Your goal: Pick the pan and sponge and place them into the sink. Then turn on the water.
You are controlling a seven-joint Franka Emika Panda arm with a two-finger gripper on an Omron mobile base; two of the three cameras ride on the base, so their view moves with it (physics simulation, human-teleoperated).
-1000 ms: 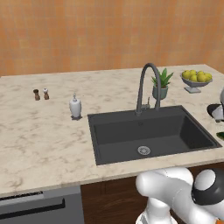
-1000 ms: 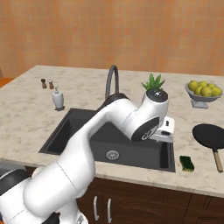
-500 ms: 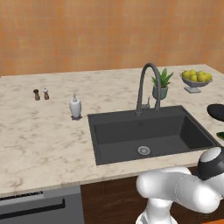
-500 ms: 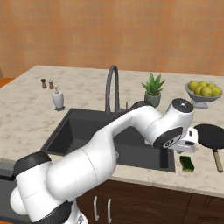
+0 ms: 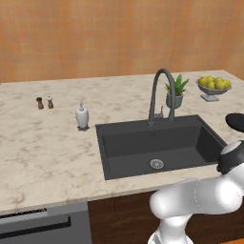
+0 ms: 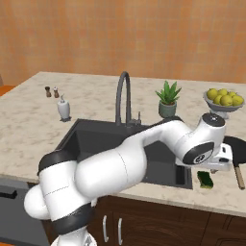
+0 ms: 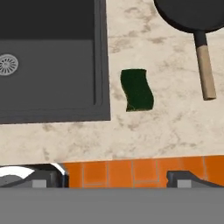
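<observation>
Pan [image 7: 192,15] cropped, wooden handle fully visible

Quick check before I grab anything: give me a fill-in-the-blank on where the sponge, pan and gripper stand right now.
1. The green sponge lies on the counter between the sink and the ____.
2. The pan has a handle made of ____.
3. The gripper's jaws are ____, holding nothing.
4. The sink basin holds no ____ yet.

Missing words: pan; wood; open; pan or sponge
</observation>
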